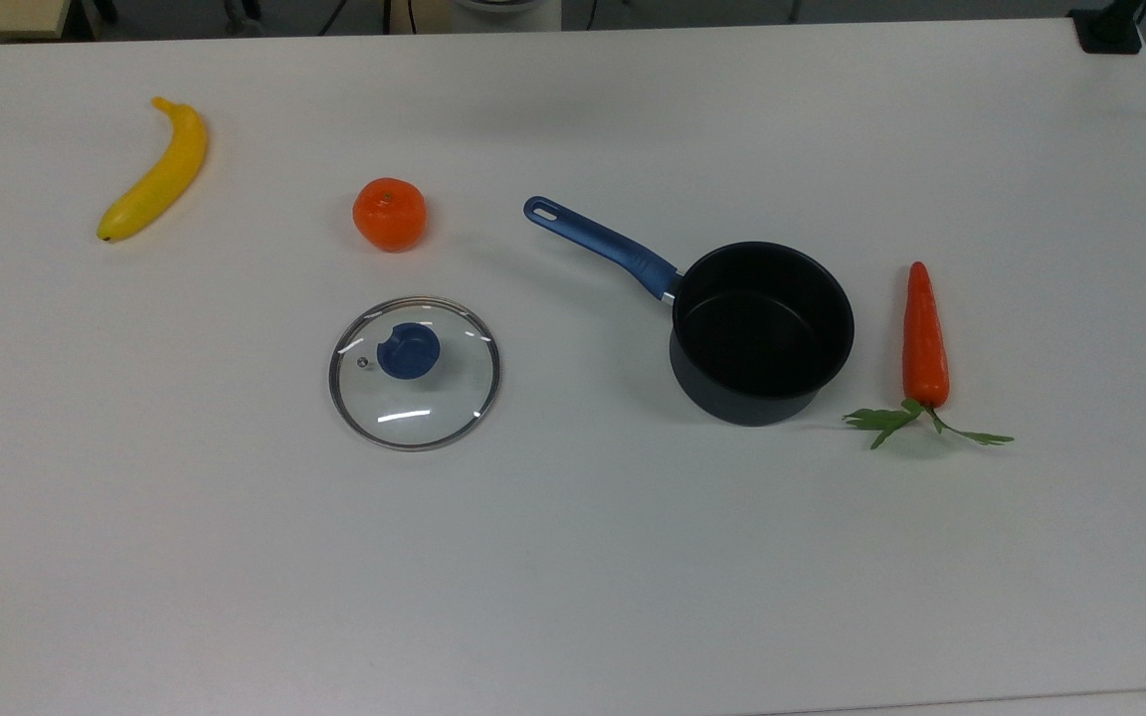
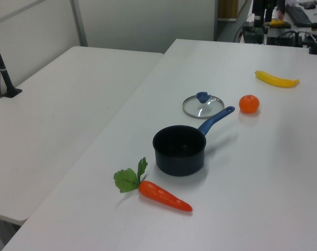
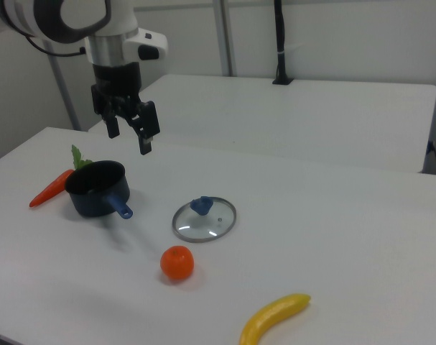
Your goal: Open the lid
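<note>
The lid (image 1: 415, 374) lies flat on the white table (image 1: 573, 557), a clear glass disc with a metal rim and a blue knob (image 1: 408, 351); it is also visible as the lid (image 2: 203, 106) and the lid (image 3: 204, 218). The dark saucepan (image 1: 747, 403) stands uncovered and empty to the top view's right of it, blue handle (image 1: 598, 242) pointing toward the lid. In the right view my gripper (image 3: 128, 142) hangs open and empty high above the table, over the saucepan (image 3: 95, 201) and well apart from the lid.
A banana (image 1: 157, 171) and an orange (image 1: 389, 213) lie behind the lid at the top view's left. A carrot (image 1: 924, 338) with green leaves lies to the top view's right of the saucepan. A second white table (image 2: 54, 115) adjoins at the left view's left.
</note>
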Controlling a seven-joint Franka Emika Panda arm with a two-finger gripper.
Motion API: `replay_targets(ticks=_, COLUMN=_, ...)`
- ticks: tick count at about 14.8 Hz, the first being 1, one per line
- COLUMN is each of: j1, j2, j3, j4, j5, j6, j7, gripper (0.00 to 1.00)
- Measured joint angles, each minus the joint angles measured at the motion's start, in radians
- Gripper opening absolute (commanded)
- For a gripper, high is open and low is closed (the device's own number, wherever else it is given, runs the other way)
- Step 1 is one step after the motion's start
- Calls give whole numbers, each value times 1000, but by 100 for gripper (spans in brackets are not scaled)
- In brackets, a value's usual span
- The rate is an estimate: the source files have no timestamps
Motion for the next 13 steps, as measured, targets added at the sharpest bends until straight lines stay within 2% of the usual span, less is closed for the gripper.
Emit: replay_targets(ticks=13, j1=0, j2=27, j3=0, j4=7, j5=0, j6=1, j7=-10, gripper=100)
